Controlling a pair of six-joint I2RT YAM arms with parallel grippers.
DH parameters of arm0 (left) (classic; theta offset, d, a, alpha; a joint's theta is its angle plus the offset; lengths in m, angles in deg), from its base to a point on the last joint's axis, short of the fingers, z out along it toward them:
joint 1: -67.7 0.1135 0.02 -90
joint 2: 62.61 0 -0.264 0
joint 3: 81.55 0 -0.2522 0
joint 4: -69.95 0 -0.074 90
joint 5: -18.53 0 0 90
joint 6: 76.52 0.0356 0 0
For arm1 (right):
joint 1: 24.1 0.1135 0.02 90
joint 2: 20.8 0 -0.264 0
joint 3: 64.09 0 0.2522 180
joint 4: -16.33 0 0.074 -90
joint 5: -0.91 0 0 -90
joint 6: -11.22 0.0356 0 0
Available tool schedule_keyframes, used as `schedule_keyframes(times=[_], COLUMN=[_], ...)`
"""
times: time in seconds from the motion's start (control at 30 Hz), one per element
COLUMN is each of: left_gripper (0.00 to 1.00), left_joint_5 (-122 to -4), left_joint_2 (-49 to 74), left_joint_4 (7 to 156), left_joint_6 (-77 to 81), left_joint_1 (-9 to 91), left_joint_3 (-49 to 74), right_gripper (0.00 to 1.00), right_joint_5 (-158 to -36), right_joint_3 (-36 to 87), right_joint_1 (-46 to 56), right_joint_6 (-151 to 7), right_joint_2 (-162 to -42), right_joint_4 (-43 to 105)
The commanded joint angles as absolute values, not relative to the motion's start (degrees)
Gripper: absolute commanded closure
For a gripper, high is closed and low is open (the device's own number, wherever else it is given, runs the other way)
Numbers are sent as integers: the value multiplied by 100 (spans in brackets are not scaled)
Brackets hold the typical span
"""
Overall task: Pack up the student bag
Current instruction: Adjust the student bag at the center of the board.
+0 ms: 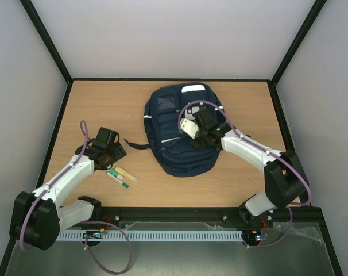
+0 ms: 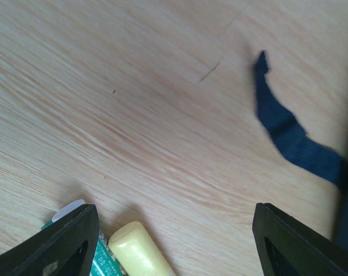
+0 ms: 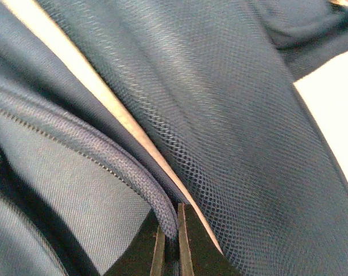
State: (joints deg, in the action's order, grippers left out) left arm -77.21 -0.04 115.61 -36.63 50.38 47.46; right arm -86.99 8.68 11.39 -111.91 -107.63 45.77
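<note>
Navy student bag (image 1: 167, 154) seam pinched – right claw (image 3: 169, 231) clamped tight

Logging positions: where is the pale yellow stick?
The yellow stick lies left on the table in the top view, beside the green pen, near the left gripper.

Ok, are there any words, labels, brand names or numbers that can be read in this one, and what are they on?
No text can be read in any view.
student bag: the white patch near its top shows no legible print.
green-and-white item: pale specks that may be print, too blurred to read.
pale yellow item beside it: no marking visible.
</note>
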Motion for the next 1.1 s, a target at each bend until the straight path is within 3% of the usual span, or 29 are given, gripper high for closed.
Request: schedule_keyframes(times=[0.0, 0.17, 0.73, 1.07], left_gripper=[25, 26, 23, 24], left_joint_5=[-7428, -7066, -6992, -6978], left_joint_2=[178, 425, 636, 1112], left_joint_4=[11453, 11273, 11875, 11519], left_joint_6=[-3920, -3996, -4872, -4890], left_joint_1=[5065, 5045, 4377, 4251], left_joint_3=[4970, 5059, 4867, 4885], right_gripper=[99, 99, 99, 99], right_joint_5=[-8420, -8976, -9200, -9189], right_joint_3=[863, 393, 350, 338], right_joint_1=[676, 664, 666, 666], right_joint_6=[-10596, -10382, -10427, -10443], right_joint_2=[-10335, -9959, -10045, -9973], right_joint_4=[4275, 4214, 4210, 4221])
